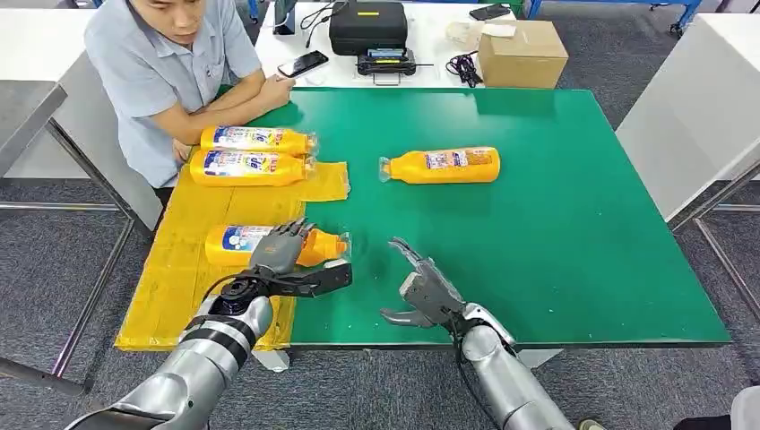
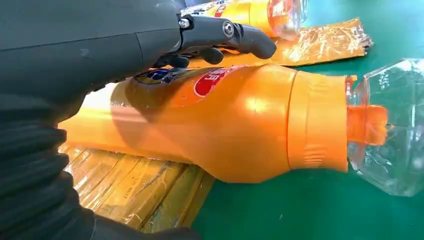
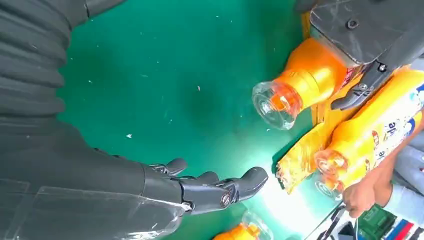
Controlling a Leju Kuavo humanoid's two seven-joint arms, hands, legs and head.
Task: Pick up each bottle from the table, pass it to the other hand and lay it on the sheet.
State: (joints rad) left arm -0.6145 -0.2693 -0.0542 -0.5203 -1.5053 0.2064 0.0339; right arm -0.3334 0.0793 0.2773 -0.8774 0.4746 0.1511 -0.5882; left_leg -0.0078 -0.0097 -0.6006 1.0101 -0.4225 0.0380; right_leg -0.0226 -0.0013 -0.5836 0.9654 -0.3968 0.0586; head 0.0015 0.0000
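Fingers of the left hand drape over the middle of the near bottle, low and left of centre in the head view, with the thick wrist-camera mount stretched out on the near side of it. In the left wrist view the fingertips curl over the top of that bottle's label while the index finger juts forward above it; whether they clamp the bottle or just rest on it, I cannot tell. This bottle lies on its side, its body on the yellow sheet and its clear cap reaching past the sheet's edge onto the green table.

Right hand sits just right of it, at lower centre of the head view, fingers spread and holding nothing, raised over bare green. The right wrist view shows those fingers apart and lightly bent.

Farther up the sheet, in the upper left, two bottles lie side by side and touching: the upper sheet bottle and the lower sheet bottle, caps pointing right. A fourth bottle lies alone on the table at upper centre, well apart from the sheet, cap pointing left.

A person sits at the table's upper left corner, forearms folded on its edge. Behind the table stand a black case and a cardboard box.
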